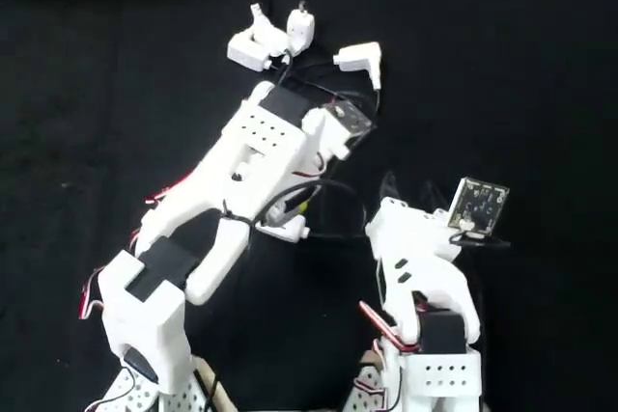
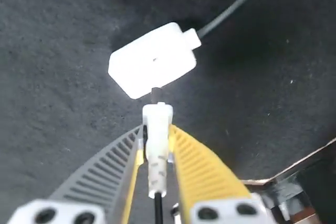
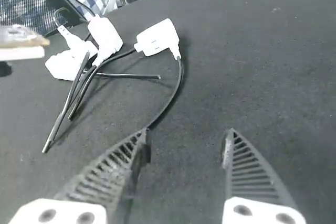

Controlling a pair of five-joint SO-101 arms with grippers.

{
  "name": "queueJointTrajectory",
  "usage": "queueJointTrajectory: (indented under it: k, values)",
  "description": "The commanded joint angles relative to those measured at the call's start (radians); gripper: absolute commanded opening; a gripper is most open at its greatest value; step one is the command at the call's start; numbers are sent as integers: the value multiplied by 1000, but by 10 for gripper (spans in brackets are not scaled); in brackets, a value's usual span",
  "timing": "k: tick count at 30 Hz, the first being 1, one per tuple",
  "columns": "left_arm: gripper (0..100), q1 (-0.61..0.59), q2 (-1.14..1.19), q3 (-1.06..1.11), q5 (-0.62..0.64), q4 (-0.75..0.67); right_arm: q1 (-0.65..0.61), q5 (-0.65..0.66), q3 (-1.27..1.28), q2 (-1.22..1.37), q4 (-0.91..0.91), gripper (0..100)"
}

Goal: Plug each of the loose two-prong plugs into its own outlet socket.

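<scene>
My left gripper (image 2: 157,132) is shut on a small white two-prong plug (image 2: 157,145). Its prongs point at a white outlet socket (image 2: 152,64) lying on the black cloth, and they stop just short of its face. In the high view that left arm (image 1: 261,156) stretches up the middle toward the socket (image 1: 359,57). Two more white cable pieces (image 1: 249,49) (image 1: 299,31) lie close together at the back. My right gripper (image 3: 186,153) hangs open over bare cloth, well short of the socket (image 3: 157,38) and the other white pieces (image 3: 105,32) (image 3: 65,61).
Black cables (image 3: 84,85) trail across the cloth between the sockets and the arms. The right arm (image 1: 425,267) sits folded at the front right. The table's edge (image 2: 294,169) lies well away from the left gripper. Open cloth spreads to the left and right.
</scene>
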Motion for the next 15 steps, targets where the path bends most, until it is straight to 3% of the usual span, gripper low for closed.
queueJointTrajectory:
  k: [1, 15]
  values:
    - [29, 7, -6, -24, 114, 14, -17, 8, 10, -39, 0, 227]
    - [30, -1, -5, 45, 301, 2, -17, 8, 10, -39, 0, 227]
